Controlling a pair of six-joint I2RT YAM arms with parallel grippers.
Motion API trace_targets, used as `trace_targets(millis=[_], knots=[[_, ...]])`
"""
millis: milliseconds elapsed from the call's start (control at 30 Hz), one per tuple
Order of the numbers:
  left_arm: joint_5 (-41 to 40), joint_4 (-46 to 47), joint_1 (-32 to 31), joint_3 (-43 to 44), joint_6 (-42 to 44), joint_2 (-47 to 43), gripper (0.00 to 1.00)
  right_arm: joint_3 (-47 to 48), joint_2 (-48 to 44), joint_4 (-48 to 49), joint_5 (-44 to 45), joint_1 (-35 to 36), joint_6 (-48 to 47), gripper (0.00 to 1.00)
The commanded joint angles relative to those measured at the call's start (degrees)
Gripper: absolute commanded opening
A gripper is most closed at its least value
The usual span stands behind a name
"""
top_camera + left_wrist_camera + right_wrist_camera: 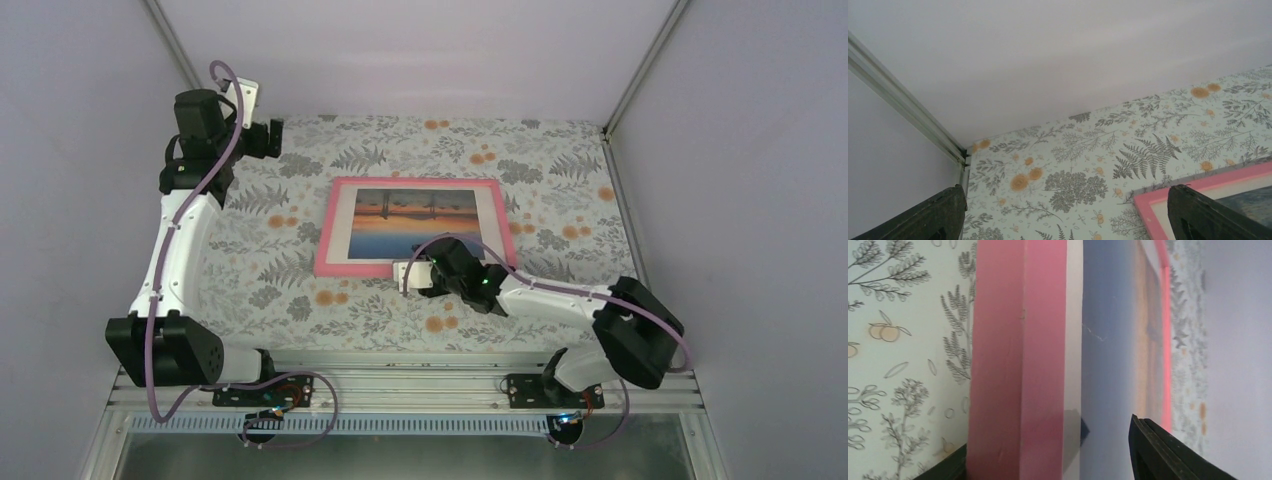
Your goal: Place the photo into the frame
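Note:
The pink frame (pixel 329 243) lies in the middle of the table with its near edge raised. The sunset photo (pixel 415 218) lies inside it with a white margin around it. My right gripper (pixel 424 270) is at the frame's near edge and is open. In the right wrist view its fingers (pixel 1158 450) straddle the frame's pink near border (pixel 1018 365), one outside it and one over the photo (pixel 1113 365). My right gripper (pixel 1048 460) holds nothing. My left gripper (pixel 268 140) is open and empty at the far left, above the table; the left wrist view shows the frame's corner (pixel 1148 207) beside my left gripper (pixel 1065 215).
A floral cloth (pixel 260 270) covers the table. White walls close in the back and both sides, with a metal post (pixel 903 107) at the far left corner. The metal rail (pixel 400 385) with the arm bases runs along the near edge.

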Motion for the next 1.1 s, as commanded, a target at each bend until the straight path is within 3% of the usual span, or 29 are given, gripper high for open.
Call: trace_targets(millis=[0,233,367,567,767,933,1067], knots=[[1.69,0.28,0.16,-0.96,-0.61,-0.57,1.00,-1.47,3.52,8.95,-2.91,0.64,3.76,0.62],[2.30,0.11,0.16,-1.93,-0.36,-0.57,1.00,-1.59,5.23,7.50,-8.00,0.76,5.70,0.86],[4.15,-0.36,0.16,-2.00,0.56,-0.35,1.00,0.54,4.95,0.42,-12.88,0.70,7.32,0.99],[8.18,-3.24,0.11,-2.47,2.95,1.03,1.00,7.54,4.28,-17.05,-26.70,-1.59,9.38,1.00],[12.48,-8.98,-2.87,-4.93,11.16,0.70,1.00,21.43,8.89,-29.75,-40.36,-14.02,14.33,1.00],[11.62,-9.71,-11.92,-15.03,18.78,-3.86,1.00,31.78,18.14,-33.39,-45.29,-25.13,17.83,1.00],[12.39,-10.57,-13.44,-18.51,20.02,-4.90,1.00,44.92,29.42,-37.15,-45.91,-32.03,21.28,1.00]])
